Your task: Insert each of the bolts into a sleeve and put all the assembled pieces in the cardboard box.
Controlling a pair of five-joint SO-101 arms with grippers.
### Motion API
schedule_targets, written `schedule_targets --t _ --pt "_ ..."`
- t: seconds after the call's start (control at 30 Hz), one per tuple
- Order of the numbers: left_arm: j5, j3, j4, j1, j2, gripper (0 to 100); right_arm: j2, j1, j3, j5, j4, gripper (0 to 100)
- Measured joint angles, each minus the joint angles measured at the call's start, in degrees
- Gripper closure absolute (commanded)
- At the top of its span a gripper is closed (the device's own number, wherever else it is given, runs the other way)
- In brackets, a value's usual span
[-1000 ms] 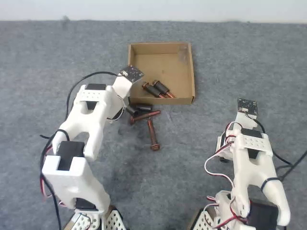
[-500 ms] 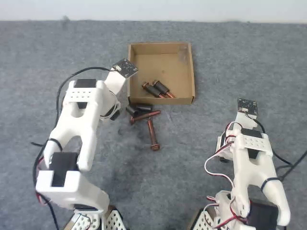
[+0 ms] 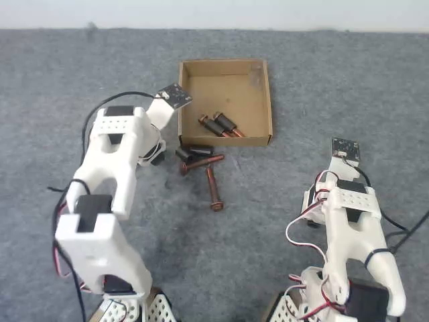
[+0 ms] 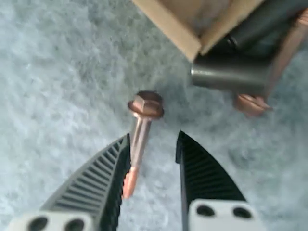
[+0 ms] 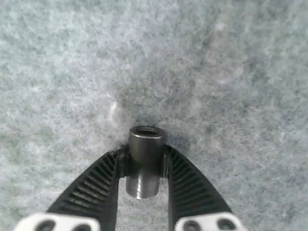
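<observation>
My left gripper (image 4: 153,139) stands open just above the carpet, with a loose copper bolt (image 4: 139,130) lying between its fingers against one of them. From above, this gripper (image 3: 158,155) sits left of the cardboard box (image 3: 268,100), which holds two assembled pieces (image 3: 218,125). By the box's front wall lie two empty dark sleeves and two other loose bolts (image 3: 213,188). My right gripper (image 5: 144,154) is shut on a dark sleeve (image 5: 145,144), whose open end faces the wrist camera.
The box corner (image 4: 192,41) and the empty sleeves (image 4: 231,74) lie close ahead of the left gripper. The right arm (image 3: 350,215) stands at the right, well apart from the box. Grey carpet covers the table; a pale wall runs along the far edge.
The left arm has shifted only slightly and stays close to the parts lying in front of the box. The right arm has not moved.
</observation>
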Motion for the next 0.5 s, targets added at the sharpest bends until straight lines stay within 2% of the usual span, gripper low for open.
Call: schedule_targets --t 0.13,0.33,0.5 --pt "0.0 -3.1 0.0 0.1 3.6 85 0.0 0.0 0.0 0.0 0.0 98.8" --pt "-0.3 -7.0 0.1 0.3 7.8 95 0.0 0.0 0.0 0.0 0.0 98.8" --pt "-0.2 -7.8 0.4 1.7 9.0 96 0.0 0.0 0.0 0.0 0.0 98.8"
